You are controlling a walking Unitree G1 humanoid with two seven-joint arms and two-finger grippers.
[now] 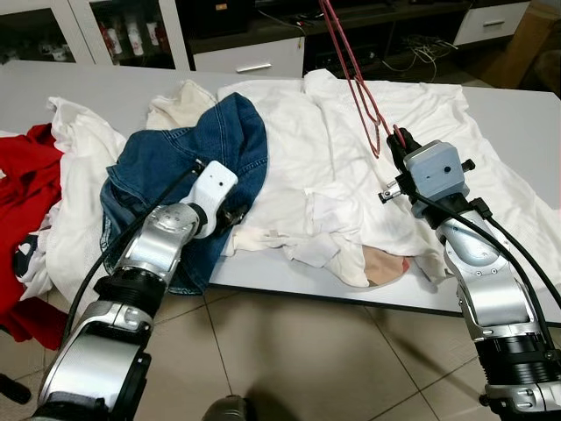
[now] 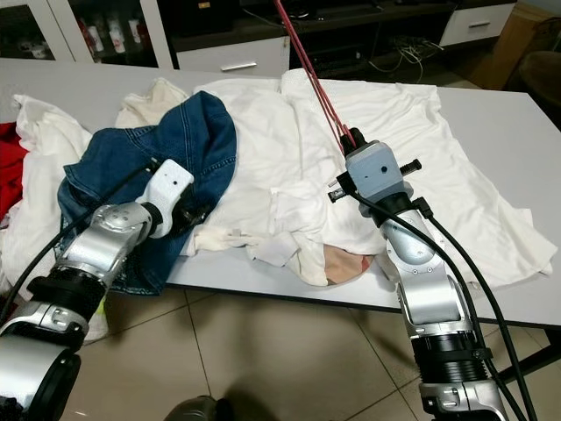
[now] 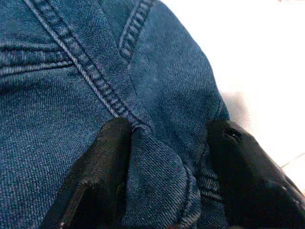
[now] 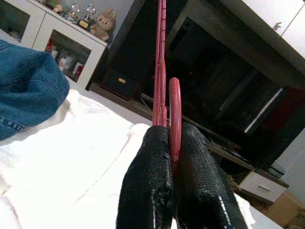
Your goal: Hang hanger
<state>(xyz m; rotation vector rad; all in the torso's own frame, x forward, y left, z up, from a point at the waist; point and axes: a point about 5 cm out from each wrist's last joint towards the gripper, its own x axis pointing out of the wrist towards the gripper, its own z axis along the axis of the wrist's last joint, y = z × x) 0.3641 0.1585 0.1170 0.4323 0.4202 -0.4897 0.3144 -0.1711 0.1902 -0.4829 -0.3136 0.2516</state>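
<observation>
two grippers at work over a grey table [image 1: 517, 114] heaped with clothes. right gripper [image 4: 172, 143]: fingers pressed together on the red hanger [image 1: 355, 79], clamping it at its lower end; the hanger's thin red wire rises from the grip up and away toward the dark cabinet [image 1: 368, 35] behind the table, held clear above the white garment [image 1: 351, 149] spread across the tabletop. in the right wrist view the red wire stands pinched between the two black fingertips [image 4: 147, 186], nearly upright. left gripper [image 3: 162, 171]: fingers apart, with a fold of the blue denim jacket [image 1: 193, 158] bunched between them, both fingers touching the cloth; a stitched seam runs into the fold. denim jacket lies on the white clothes at the near left part of the table, draping over the table edge. red garment [image 1: 22, 202] hangs off the far left side, beside more white cloth. tiled floor [image 1: 289, 360] below the table.
</observation>
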